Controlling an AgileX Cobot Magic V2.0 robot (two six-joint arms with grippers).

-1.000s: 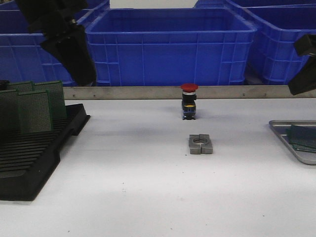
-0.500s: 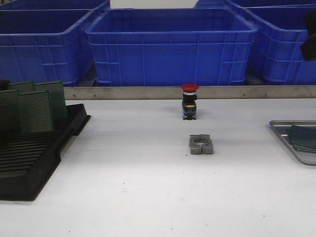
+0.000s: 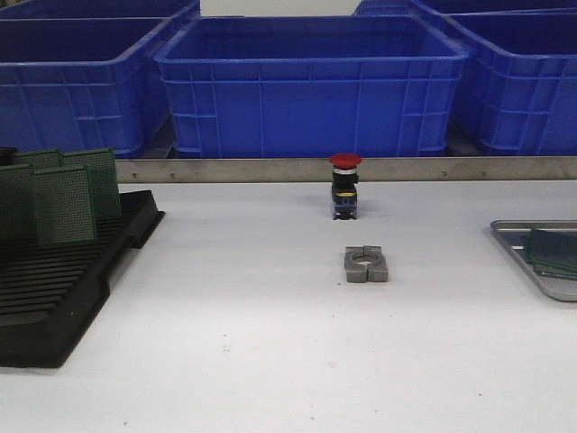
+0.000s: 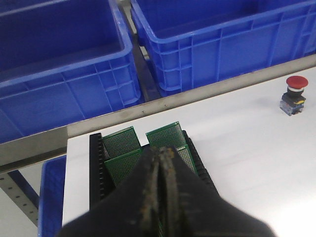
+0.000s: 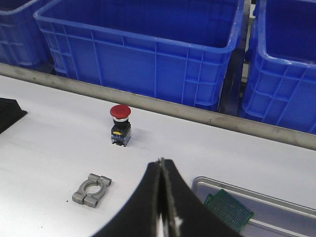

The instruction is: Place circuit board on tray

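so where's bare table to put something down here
Widest free patch: the white table nearer the camera, between the black rack and the tray. The middle holds the metal clamp and red button. The rack's rear slots hold upright circuit boards.

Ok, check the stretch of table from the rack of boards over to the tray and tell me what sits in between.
Between the black rack holding the green boards and the tray, two things sit mid-table: a red push button and, nearer the camera, a grey metal clamp. Both are low, so a lifted board should probably clear them.
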